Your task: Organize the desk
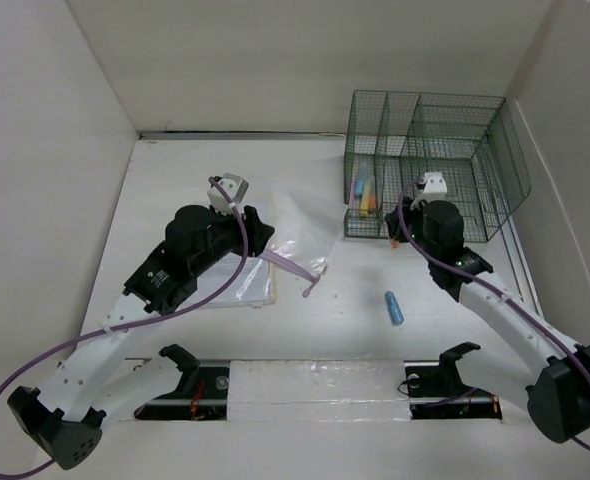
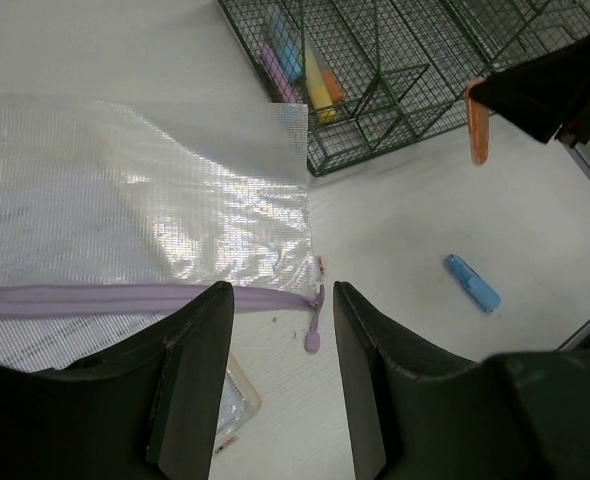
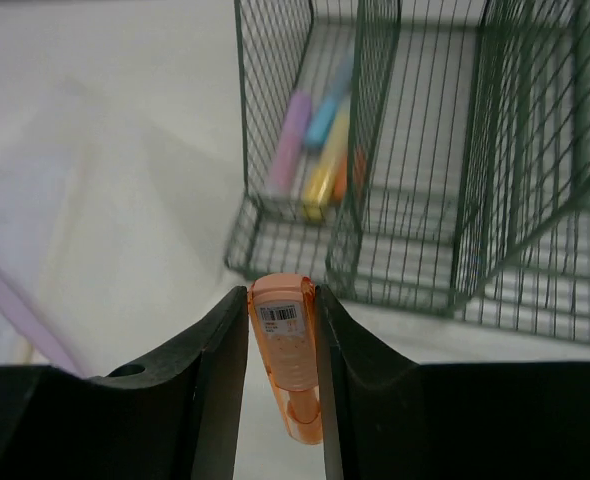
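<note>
My right gripper (image 3: 282, 330) is shut on an orange highlighter (image 3: 285, 350), held above the white desk (image 1: 345, 290) just in front of the green wire organizer rack (image 1: 435, 160); the highlighter also shows in the left wrist view (image 2: 478, 125). The rack's front left compartment holds several highlighters (image 1: 363, 192). My left gripper (image 2: 280, 330) is open and empty, hovering over the purple zipper pull (image 2: 313, 325) of a clear mesh pouch (image 2: 145, 220). A blue highlighter (image 1: 395, 308) lies on the desk between the arms.
A clear-sleeved flat item (image 1: 240, 290) lies under the left arm beside the pouch. White panels wall the desk at the left, back and right. The rack stands at the back right corner.
</note>
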Robot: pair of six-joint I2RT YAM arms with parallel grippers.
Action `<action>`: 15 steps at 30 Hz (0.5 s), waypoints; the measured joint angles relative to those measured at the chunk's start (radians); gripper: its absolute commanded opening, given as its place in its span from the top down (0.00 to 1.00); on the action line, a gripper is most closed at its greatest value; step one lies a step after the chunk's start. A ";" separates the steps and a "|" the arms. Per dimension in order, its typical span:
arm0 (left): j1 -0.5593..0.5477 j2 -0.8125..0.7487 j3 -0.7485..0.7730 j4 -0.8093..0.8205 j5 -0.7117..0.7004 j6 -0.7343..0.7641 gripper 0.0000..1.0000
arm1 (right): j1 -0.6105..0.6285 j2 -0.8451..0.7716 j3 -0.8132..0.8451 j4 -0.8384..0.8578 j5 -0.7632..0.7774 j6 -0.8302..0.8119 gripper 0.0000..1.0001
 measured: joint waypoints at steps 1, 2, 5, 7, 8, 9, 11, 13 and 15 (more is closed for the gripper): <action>0.000 0.000 0.000 0.000 0.000 0.000 0.60 | 0.001 -0.009 0.000 0.066 0.012 -0.001 0.70; 0.000 0.000 0.000 0.000 0.000 0.000 0.60 | 0.004 -0.009 0.000 0.127 0.023 -0.002 0.70; 0.000 0.000 0.000 0.000 0.001 0.000 0.59 | 0.007 0.047 0.016 0.257 0.058 -0.021 0.70; 0.000 0.000 0.000 0.000 0.001 0.000 0.60 | 0.008 0.109 0.035 0.323 0.084 -0.032 0.71; 0.000 0.000 0.000 0.000 0.001 0.000 0.60 | 0.009 0.142 0.043 0.356 0.100 -0.039 0.71; 0.000 0.000 0.000 0.000 0.001 0.000 0.59 | 0.010 0.169 0.046 0.385 0.114 -0.047 0.71; 0.000 0.000 0.000 0.000 0.001 0.000 0.60 | 0.012 0.214 0.046 0.434 0.140 -0.061 0.71; 0.000 0.000 0.000 0.000 0.001 0.000 0.60 | 0.013 0.244 0.046 0.472 0.166 -0.073 0.71; 0.000 0.000 0.000 0.000 0.000 0.000 0.60 | 0.013 0.259 0.047 0.517 0.195 -0.088 0.71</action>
